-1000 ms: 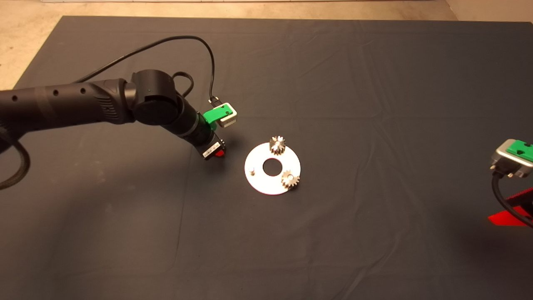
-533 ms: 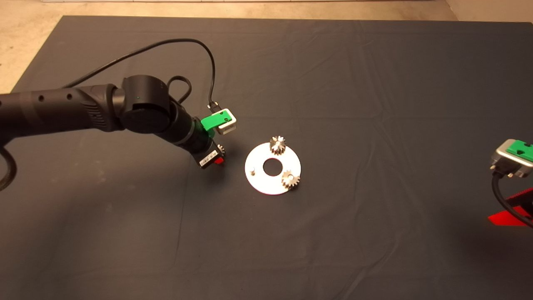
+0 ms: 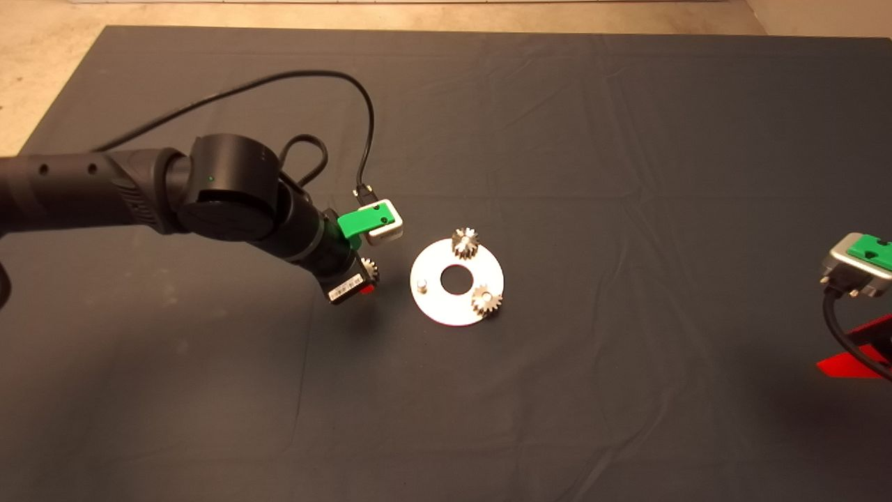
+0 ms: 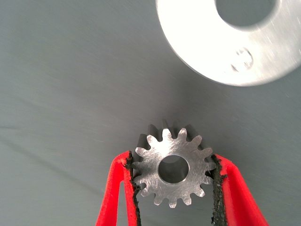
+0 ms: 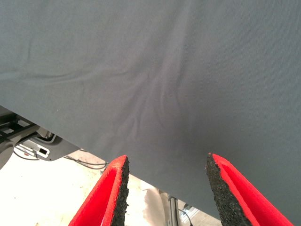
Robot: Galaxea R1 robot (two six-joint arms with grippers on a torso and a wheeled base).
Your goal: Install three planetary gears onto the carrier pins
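You have bare dark mat (image 3: 557, 390) all around your left gripper (image 3: 368, 274), with the flat round silver carrier disc (image 3: 456, 302) just beyond its fingertips. Its one bare upright silver pin (image 3: 421, 284) stands on the near edge; two small toothed metal gears (image 3: 464, 242) (image 3: 486, 301) sit farther across. Your fingers (image 4: 123, 188) pinch a third silvery spur gear (image 4: 171, 170) by its teeth. The right gripper (image 5: 164, 188) waits partly open at the mat's edge.
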